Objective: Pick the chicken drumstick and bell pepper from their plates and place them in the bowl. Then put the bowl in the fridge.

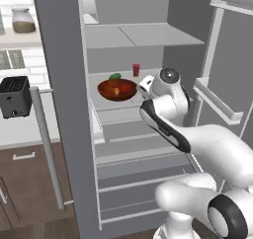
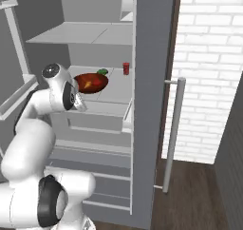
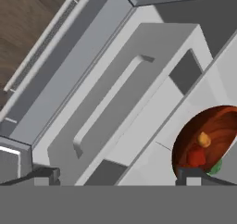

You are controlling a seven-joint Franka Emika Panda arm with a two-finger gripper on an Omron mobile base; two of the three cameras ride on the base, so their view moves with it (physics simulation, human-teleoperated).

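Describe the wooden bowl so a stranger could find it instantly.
Look inside the open grey fridge, at its middle shelf. There sits the wide reddish-brown wooden bowl holding orange and red food. Beside it, a small red cup and something green are far smaller.

Fridge shelf (image 1: pixel 143 102), wooden bowl (image 1: pixel 117 90), red cup (image 1: pixel 136 69), perhaps greens (image 1: pixel 114 76)

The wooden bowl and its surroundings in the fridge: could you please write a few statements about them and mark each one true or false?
1. The bowl sits on a shelf inside the fridge. True.
2. The bowl is empty. False: the red pepper and the orange drumstick lie in it.
3. The gripper is shut on the bowl's rim. False: its jaws stand wide open, holding nothing.
4. A small red cup stands behind the bowl on the same shelf. True.
5. The fridge door is closed. False: it is open, showing shelves and drawers.
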